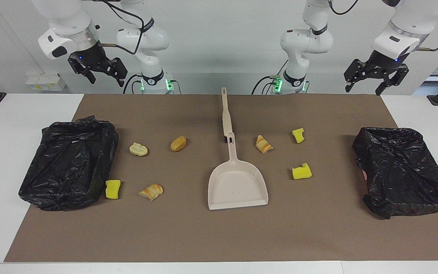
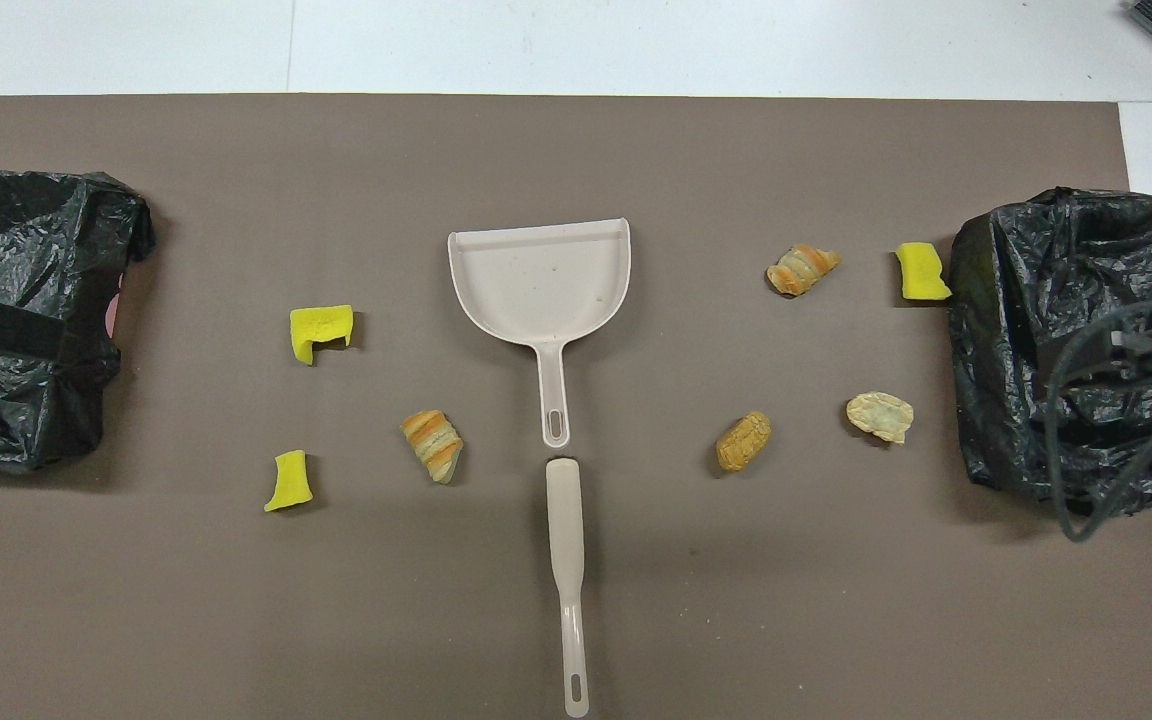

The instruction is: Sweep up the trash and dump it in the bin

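The trash lies scattered on the brown mat: three yellow sponge chunks and several golden-brown bread bits, such as one and another. The beige dustpan lies at the middle, handle toward the robots. The beige brush lies in line with it, nearer to the robots. Two bins lined with black bags stand at the right arm's end and the left arm's end. My right gripper and left gripper hang open and empty, high over the two bins.
The brown mat covers most of the white table. In the overhead view the dustpan and brush split the trash into two groups, one toward each bin.
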### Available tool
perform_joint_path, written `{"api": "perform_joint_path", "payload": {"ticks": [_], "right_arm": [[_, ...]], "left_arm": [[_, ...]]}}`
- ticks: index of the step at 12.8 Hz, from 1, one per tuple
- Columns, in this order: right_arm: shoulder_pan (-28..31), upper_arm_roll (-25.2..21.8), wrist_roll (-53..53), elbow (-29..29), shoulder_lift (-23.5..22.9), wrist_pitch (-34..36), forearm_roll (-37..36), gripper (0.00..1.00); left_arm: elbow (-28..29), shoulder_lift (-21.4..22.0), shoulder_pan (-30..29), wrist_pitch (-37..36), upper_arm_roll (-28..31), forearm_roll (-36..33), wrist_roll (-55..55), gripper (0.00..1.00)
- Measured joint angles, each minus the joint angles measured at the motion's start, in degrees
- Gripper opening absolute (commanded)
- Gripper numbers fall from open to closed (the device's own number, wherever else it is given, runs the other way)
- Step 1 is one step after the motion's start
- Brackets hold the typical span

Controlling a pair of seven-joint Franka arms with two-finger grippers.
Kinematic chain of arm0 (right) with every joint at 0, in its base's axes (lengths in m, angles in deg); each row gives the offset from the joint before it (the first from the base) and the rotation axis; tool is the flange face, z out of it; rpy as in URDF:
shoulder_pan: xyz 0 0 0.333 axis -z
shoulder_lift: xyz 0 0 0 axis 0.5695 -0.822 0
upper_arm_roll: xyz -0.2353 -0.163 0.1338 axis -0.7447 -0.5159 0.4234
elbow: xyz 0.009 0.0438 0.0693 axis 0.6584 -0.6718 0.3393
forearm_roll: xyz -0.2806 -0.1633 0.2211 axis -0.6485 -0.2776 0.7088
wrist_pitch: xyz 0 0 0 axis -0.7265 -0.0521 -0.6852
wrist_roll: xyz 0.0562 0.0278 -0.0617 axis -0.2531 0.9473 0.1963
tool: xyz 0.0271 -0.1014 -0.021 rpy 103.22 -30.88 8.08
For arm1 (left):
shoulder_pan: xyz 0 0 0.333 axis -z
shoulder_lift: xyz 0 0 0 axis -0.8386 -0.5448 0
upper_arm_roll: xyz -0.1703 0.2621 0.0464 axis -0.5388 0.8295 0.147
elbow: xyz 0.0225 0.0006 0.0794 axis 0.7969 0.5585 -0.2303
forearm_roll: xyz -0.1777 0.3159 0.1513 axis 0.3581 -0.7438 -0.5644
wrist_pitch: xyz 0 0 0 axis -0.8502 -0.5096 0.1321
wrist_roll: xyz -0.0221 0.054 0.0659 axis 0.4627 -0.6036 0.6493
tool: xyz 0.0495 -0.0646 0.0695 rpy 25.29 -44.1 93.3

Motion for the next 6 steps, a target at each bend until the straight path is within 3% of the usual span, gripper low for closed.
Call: {"api": "perform_joint_path", "payload": {"ticks": [6], "right_arm": [[-6.5,0.6,-1.3,3.2,-11.9,-8.4,0.3,1.0]], "left_arm": [[20.1,6.7,19.3,13.1,-1.4,0.1,-21.8,1.0]]}}
